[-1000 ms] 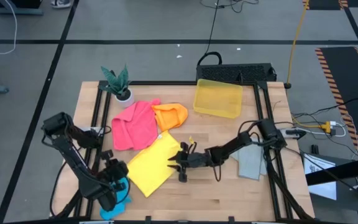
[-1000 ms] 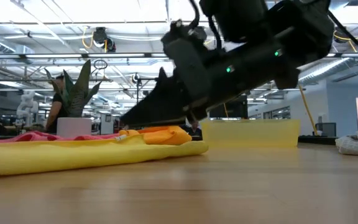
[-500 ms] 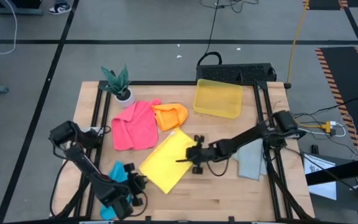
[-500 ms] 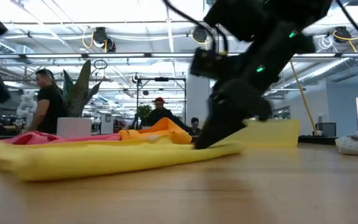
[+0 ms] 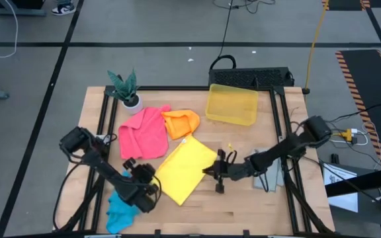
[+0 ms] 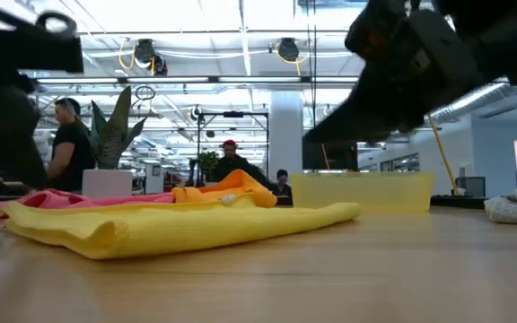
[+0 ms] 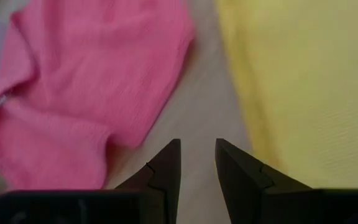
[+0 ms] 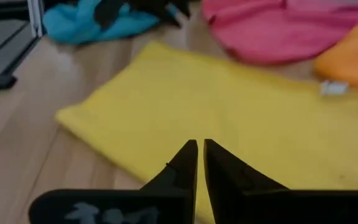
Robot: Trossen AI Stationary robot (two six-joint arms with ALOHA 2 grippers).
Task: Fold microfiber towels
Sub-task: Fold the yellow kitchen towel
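The yellow towel (image 5: pixel 185 169) lies flat mid-table, also in the right wrist view (image 8: pixel 229 106). Behind it lie the pink towel (image 5: pixel 143 132) and the orange towel (image 5: pixel 180 123). The blue towel (image 5: pixel 120 207) is bunched at the near left. The grey towel (image 5: pixel 270 176) lies at the right, partly under the right arm. My right gripper (image 8: pixel 199 149) hangs shut above the yellow towel's right edge, clear of it in the low view (image 6: pixel 309 141). My left gripper (image 7: pixel 197 152) is open over bare wood between the pink towel (image 7: pixel 86 81) and the yellow towel (image 7: pixel 309 81).
A translucent yellow bin (image 5: pixel 231 104) stands at the far side and a potted plant (image 5: pixel 126 89) at the far left corner. Bare wood shows along the near edge and between the yellow and grey towels. People stand in the room beyond the table.
My right gripper has shut at the yellow towel's right edge and drawn back toward the table's right, rising. The whole towel slid right with it and now lies flat. My left gripper has swung from over the blue towel toward the yellow towel's left edge, sinking.
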